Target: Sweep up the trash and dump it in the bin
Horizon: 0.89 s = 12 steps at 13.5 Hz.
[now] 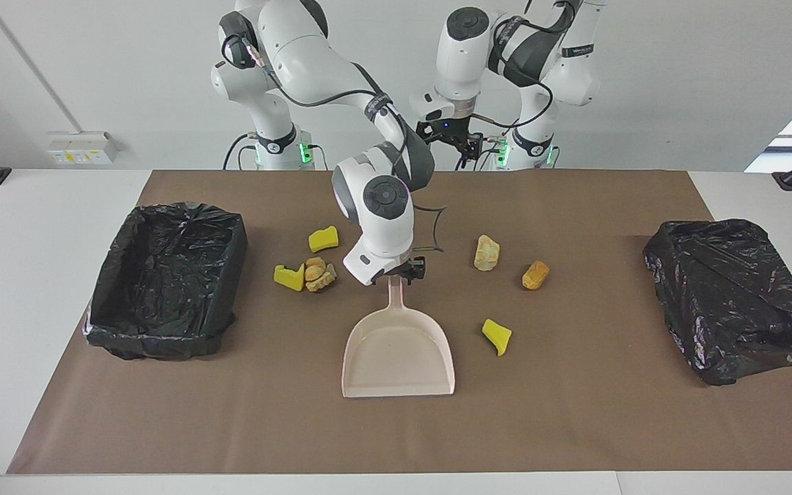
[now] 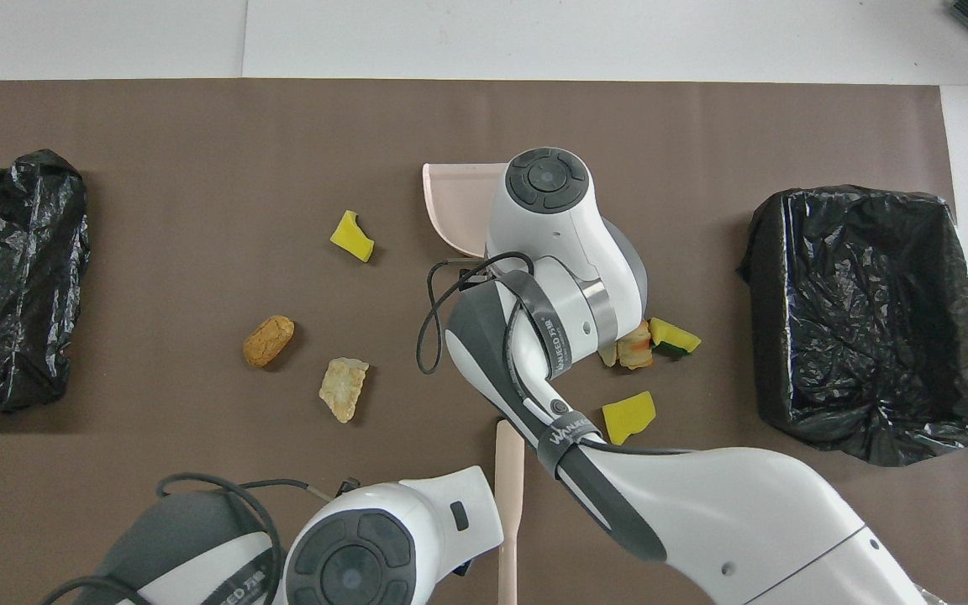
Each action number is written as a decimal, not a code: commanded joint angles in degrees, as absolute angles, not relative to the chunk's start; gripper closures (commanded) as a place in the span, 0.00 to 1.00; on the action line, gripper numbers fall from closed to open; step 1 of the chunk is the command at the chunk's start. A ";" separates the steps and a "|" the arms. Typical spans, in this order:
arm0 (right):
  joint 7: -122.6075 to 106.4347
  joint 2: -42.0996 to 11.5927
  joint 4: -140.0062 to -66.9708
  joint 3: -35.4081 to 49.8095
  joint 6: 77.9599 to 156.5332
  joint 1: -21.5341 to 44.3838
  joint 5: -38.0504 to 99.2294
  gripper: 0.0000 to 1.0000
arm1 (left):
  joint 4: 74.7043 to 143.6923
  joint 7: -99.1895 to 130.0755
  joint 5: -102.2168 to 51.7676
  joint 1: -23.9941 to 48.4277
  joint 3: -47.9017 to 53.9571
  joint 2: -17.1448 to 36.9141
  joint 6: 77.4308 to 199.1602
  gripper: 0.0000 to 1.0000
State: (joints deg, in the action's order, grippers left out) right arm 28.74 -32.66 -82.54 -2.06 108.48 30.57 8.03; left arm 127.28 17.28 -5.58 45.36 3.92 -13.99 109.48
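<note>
The beige dustpan (image 1: 398, 350) lies flat mid-table, its handle pointing at the robots. My right gripper (image 1: 403, 270) is down at the handle's end, its fingers starting to close around it. Several pieces of trash lie on the brown mat: a yellow chunk (image 1: 323, 238), another yellow chunk (image 1: 289, 276) touching a tan lump (image 1: 318, 273), a beige rock (image 1: 486, 251), a brown lump (image 1: 535, 274) and a yellow wedge (image 1: 497, 335). The open black-lined bin (image 1: 166, 275) stands at the right arm's end. My left gripper (image 1: 452, 137) hangs open and empty over the mat's edge by the bases.
A crumpled black bag (image 1: 733, 295) covers a second bin at the left arm's end. The brush's beige handle (image 2: 507, 504) lies on the mat close to the robots, beside my left arm's wrist; its bristles are out of view.
</note>
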 commanded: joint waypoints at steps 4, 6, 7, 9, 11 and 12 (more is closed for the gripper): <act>22.61 -31.11 -84.29 -2.28 111.87 29.61 12.84 1.00 | 133.77 33.64 -6.32 56.23 2.90 -10.47 123.30 0.00; 19.18 -30.59 -83.50 -2.72 112.16 28.39 11.26 1.00 | 133.68 37.34 -7.12 58.00 2.90 -8.01 126.81 0.00; 17.42 -29.19 -83.58 -2.72 111.71 28.04 10.03 1.00 | 133.68 38.75 -7.21 58.62 2.90 -7.04 128.22 0.00; 13.82 -26.21 -83.85 -2.81 109.26 26.11 8.44 1.00 | 133.77 39.46 -7.64 59.41 2.90 -6.07 128.76 0.00; 4.53 -23.13 -83.93 -2.81 105.31 23.13 6.95 1.00 | 133.77 39.73 -7.99 60.20 2.90 -4.92 129.20 0.00; -0.22 -22.16 -84.02 -2.81 103.03 21.72 6.86 1.00 | 133.77 39.73 -8.26 60.12 2.90 -4.83 129.20 0.00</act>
State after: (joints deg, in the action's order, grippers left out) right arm 7.58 -25.63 -82.36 -3.48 105.98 24.63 7.76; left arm 133.20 38.93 -7.06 58.50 3.97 -4.92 127.87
